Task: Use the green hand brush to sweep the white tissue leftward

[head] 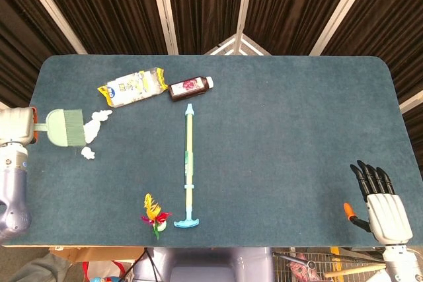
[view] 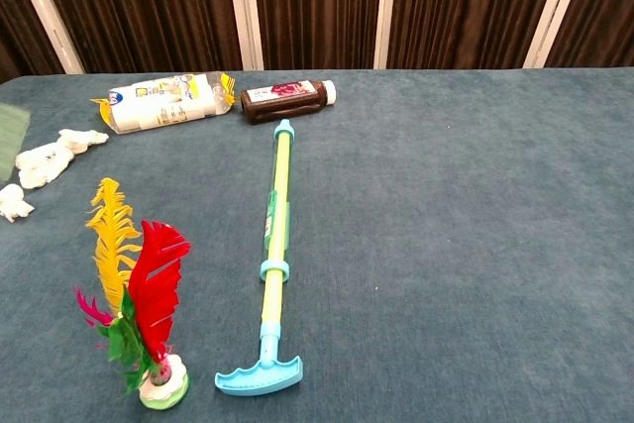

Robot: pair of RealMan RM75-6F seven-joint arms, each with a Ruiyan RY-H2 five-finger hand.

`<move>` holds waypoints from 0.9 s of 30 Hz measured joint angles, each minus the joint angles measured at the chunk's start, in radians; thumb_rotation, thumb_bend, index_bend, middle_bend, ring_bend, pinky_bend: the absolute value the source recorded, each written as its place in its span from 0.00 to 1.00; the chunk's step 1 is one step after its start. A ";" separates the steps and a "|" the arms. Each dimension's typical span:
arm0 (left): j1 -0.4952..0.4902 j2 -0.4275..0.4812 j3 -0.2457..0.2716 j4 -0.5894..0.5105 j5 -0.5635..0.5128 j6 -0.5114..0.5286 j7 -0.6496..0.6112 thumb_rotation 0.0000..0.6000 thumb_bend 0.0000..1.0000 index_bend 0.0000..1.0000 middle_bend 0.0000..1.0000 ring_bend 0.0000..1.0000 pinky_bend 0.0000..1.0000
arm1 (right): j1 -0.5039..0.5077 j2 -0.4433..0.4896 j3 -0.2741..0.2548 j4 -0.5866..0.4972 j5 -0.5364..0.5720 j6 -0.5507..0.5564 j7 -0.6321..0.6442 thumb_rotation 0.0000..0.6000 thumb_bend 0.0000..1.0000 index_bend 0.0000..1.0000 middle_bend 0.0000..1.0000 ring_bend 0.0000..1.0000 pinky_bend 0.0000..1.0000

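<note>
Green bristles of the hand brush (head: 66, 127) are held up above the blue felt table (head: 284, 130), and the left hand (head: 16, 125) clasps the brush's handle at the table's left edge, its fingers wrapped around the handle so the brush head sticks out to the right of them. White tissue (head: 96, 121) lies in crumpled bits just past the bristle tips, on the far side of the brush from the fingers: a longer clump lies nearest the bristles, and a small separate piece (head: 87, 154) sits a little nearer the front edge of the table. In the chest view the tissue clump (view: 52, 154) shows at the far left, with only a pale sliver of the brush (view: 12, 140) at the frame edge and one more scrap (view: 12, 202) below it. The right hand (head: 383, 206) is held above the near right corner, well apart from everything on the table, its dark fingers (head: 373, 177) held straight and slightly spread, gripping nothing. Beyond the tissue lies a flattened white-and-yellow packet (head: 133, 86) with a dark brown bottle (head: 190, 88) just beside it. A long light-blue and yellow stick with a T-shaped end (head: 188, 166) runs down the middle, and a feather shuttlecock (view: 139, 284) in red, yellow and green stands near its T end.
</note>
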 measured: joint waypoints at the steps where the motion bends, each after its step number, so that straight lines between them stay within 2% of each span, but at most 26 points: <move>1: 0.011 0.009 -0.006 -0.012 0.039 0.006 -0.046 1.00 0.72 0.82 1.00 1.00 1.00 | 0.001 -0.001 0.001 0.000 0.001 -0.001 -0.003 1.00 0.38 0.00 0.00 0.00 0.00; 6: 0.050 0.036 -0.007 -0.137 0.218 0.038 -0.162 1.00 0.72 0.81 1.00 1.00 1.00 | 0.002 -0.004 0.002 0.002 0.005 -0.004 -0.007 1.00 0.38 0.00 0.00 0.00 0.00; 8: 0.066 0.039 0.006 -0.212 0.285 0.053 -0.171 1.00 0.71 0.80 1.00 1.00 1.00 | 0.001 -0.003 0.003 0.003 0.006 -0.002 -0.005 1.00 0.38 0.00 0.00 0.00 0.00; 12: 0.098 0.016 0.051 -0.349 0.353 0.074 -0.165 1.00 0.68 0.77 1.00 1.00 1.00 | -0.001 -0.002 0.003 0.004 0.006 0.002 -0.003 1.00 0.38 0.00 0.00 0.00 0.00; 15: 0.131 -0.041 0.114 -0.399 0.400 0.085 -0.144 1.00 0.51 0.63 1.00 1.00 1.00 | -0.004 -0.001 0.002 0.003 0.003 0.006 -0.002 1.00 0.38 0.00 0.00 0.00 0.00; 17: 0.156 -0.071 0.161 -0.409 0.435 0.093 -0.120 1.00 0.32 0.51 1.00 0.99 1.00 | -0.004 0.000 0.001 0.003 0.003 0.007 -0.002 1.00 0.38 0.00 0.00 0.00 0.00; 20: 0.188 -0.079 0.202 -0.415 0.481 0.108 -0.099 1.00 0.14 0.41 0.99 0.98 1.00 | -0.004 0.000 0.001 0.003 0.002 0.006 -0.003 1.00 0.38 0.00 0.00 0.00 0.00; 21: 0.196 -0.075 0.208 -0.415 0.495 0.115 -0.102 1.00 0.11 0.39 0.99 0.98 1.00 | -0.004 0.000 0.001 0.003 0.002 0.006 -0.004 1.00 0.38 0.00 0.00 0.00 0.00; 23: 0.216 -0.058 0.217 -0.417 0.529 0.135 -0.127 1.00 0.07 0.32 0.92 0.93 0.95 | -0.003 0.000 0.002 0.004 0.001 0.006 -0.005 1.00 0.38 0.00 0.00 0.00 0.00; 25: 0.234 -0.038 0.223 -0.419 0.553 0.153 -0.161 1.00 0.05 0.23 0.81 0.83 0.87 | -0.003 -0.001 0.001 0.003 0.001 0.005 -0.006 1.00 0.38 0.00 0.00 0.00 0.00; 27: 0.249 -0.020 0.226 -0.420 0.570 0.169 -0.195 1.00 0.04 0.11 0.56 0.63 0.70 | -0.003 -0.001 0.001 0.003 0.000 0.005 -0.007 1.00 0.38 0.00 0.00 0.00 0.00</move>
